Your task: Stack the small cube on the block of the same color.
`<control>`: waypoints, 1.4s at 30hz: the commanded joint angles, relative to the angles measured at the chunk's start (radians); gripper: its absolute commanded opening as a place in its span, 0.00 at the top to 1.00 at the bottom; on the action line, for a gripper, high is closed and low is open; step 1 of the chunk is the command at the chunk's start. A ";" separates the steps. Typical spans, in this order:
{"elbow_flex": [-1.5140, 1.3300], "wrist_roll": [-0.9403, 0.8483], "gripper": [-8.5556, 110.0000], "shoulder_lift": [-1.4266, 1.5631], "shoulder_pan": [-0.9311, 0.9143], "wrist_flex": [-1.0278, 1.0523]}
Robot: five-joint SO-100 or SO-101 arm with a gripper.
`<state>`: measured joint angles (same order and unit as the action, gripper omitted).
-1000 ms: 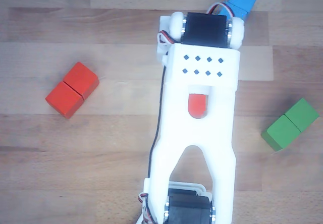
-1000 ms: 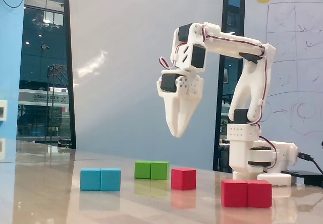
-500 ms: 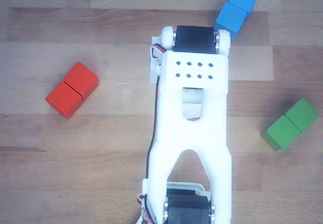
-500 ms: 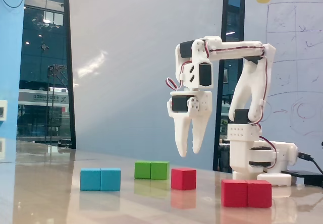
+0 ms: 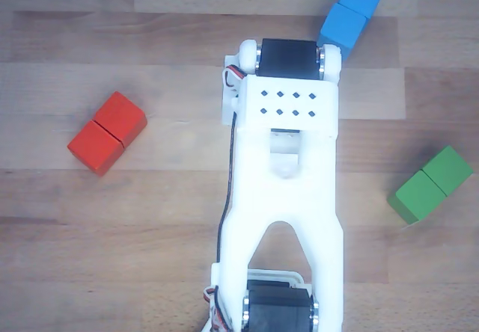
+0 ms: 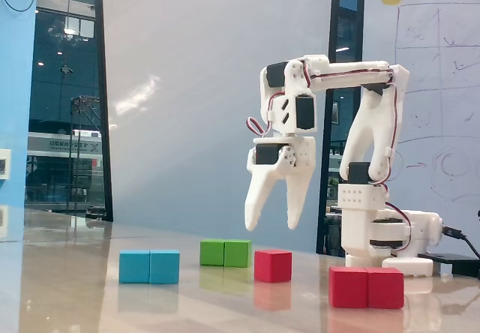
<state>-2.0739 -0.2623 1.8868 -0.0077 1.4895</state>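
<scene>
A white robot arm hangs its gripper (image 6: 271,228) above the wooden tabletop (image 5: 150,257), fingers spread apart and holding nothing. In the fixed view the small cube (image 6: 272,265) sits on the tabletop directly below the gripper, apart from it. The block (image 6: 366,286) lies nearer the front edge, to the right. A blue block (image 6: 149,266) and a green block (image 6: 225,253) lie to the left.
</scene>
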 commanded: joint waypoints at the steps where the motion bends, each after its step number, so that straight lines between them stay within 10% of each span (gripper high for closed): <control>1: 0.002 0.006 0.63 0.008 0.003 -0.015; 42: -0.006 -0.003 0.65 -0.152 -0.140 -0.092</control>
<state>-2.0801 -0.2623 1.7104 -0.1411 1.3760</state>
